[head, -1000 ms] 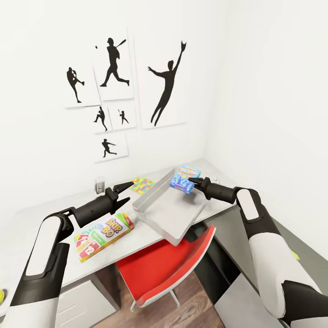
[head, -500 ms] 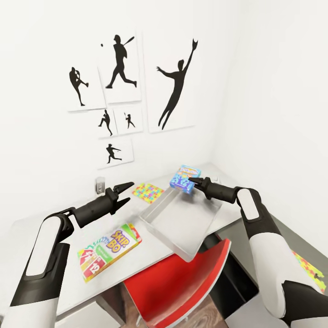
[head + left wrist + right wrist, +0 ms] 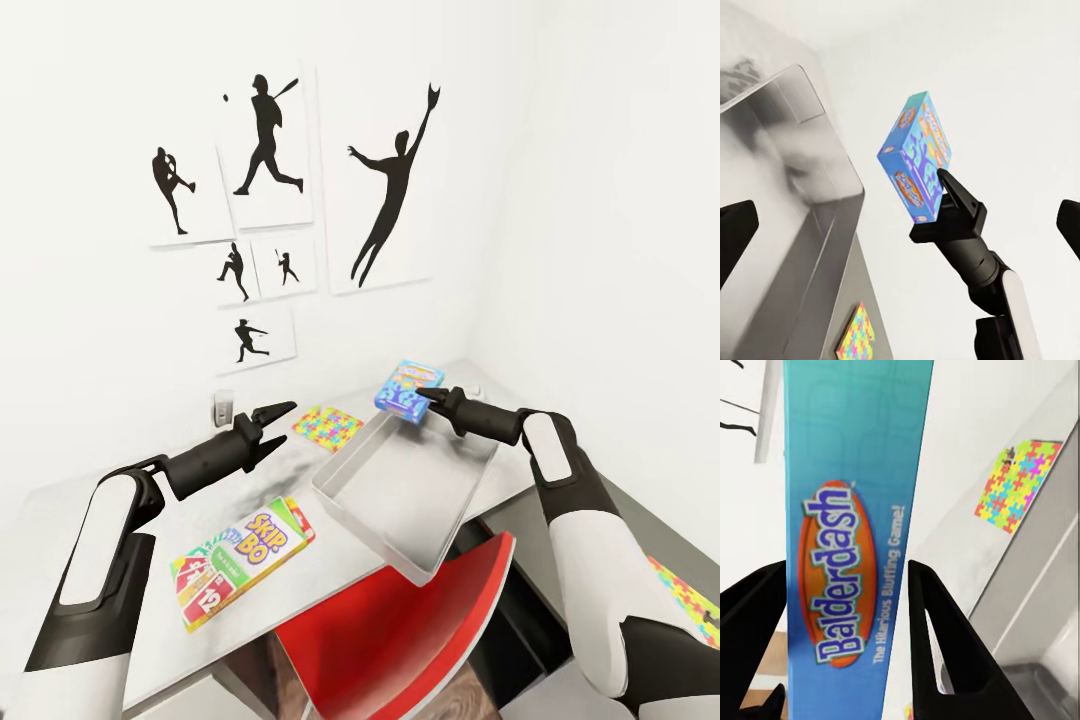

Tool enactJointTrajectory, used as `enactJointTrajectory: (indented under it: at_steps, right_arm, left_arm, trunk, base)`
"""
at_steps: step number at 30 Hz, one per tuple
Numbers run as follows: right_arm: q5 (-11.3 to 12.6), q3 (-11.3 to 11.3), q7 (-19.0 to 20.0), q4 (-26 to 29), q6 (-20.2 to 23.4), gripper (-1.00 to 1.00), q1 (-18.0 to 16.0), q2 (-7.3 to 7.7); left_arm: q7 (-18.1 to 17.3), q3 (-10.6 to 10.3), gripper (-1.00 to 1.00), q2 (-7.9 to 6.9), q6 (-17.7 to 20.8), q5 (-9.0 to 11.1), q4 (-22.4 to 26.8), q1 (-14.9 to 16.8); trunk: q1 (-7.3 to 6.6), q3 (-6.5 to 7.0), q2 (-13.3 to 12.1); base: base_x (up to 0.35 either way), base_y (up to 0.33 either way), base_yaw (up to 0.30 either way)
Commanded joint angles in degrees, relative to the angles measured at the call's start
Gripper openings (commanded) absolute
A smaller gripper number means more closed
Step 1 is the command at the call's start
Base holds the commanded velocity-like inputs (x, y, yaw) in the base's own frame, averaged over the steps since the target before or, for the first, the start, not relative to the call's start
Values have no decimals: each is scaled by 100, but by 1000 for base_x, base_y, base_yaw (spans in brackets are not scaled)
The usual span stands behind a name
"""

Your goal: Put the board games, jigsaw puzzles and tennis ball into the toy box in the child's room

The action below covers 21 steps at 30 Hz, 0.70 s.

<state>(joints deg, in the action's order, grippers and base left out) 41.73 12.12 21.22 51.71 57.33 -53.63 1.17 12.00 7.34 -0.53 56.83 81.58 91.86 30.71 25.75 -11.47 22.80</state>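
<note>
- While the right gripper (image 3: pixel 424 393) was clamped on the small blue board game (image 3: pixel 407 388), the box hung in the air over the far end of the toy box (image 3: pixel 400 490); its edge read "Balderdash" in the right wrist view (image 3: pixel 851 547), with a finger (image 3: pixel 945 652) on either side of it.
- Left wrist view: same blue box (image 3: pixel 916 166) pinched at its lower edge by the right gripper (image 3: pixel 943 187), clear of the tray wall (image 3: pixel 817 225).
- Left gripper (image 3: pixel 278 417) stood with jaws parted and nothing between them, above the table (image 3: pixel 150 480), left of the toy box.
- Toy box sat on the pale grey tabletop, its near corner projecting past the table edge above the red chair (image 3: pixel 400 630). No toys could be seen inside it.
- Skip-Bo box (image 3: pixel 240 562) lay flat on the table near the front edge, left of the toy box.
- One jigsaw puzzle (image 3: pixel 328 426) lay flat on the table just beyond the toy box's far left wall; seen also from the right wrist (image 3: pixel 1018 484).
- Second jigsaw puzzle (image 3: pixel 690 598) lay on the lower dark section at far right, partly hidden by the right arm.
- Baseball silhouette pictures (image 3: pixel 290 190) hung on the white wall behind the table.
</note>
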Motion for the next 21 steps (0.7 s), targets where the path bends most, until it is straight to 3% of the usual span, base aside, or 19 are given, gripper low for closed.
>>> enactJointTrajectory:
  at_steps: [1,13,21]
  right_arm:
    - [-37,17,71,-3,29,-100,-7,-2]
    - [-16,44,-276,-407,32,-100,-94,85]
    - [-2,243,-687,-691,28,-100,-174,113]
  left_arm:
    - [58,5,100,0,21,61,4,6]
    - [36,6,100,-6,31,60,-2,6]
    - [-9,12,100,-8,49,94,4,6]
  trunk:
    - [3,-12,12]
    - [3,-12,12]
    - [3,-12,12]
  base:
    - [1,1,0]
    - [0,0,0]
    - [0,0,0]
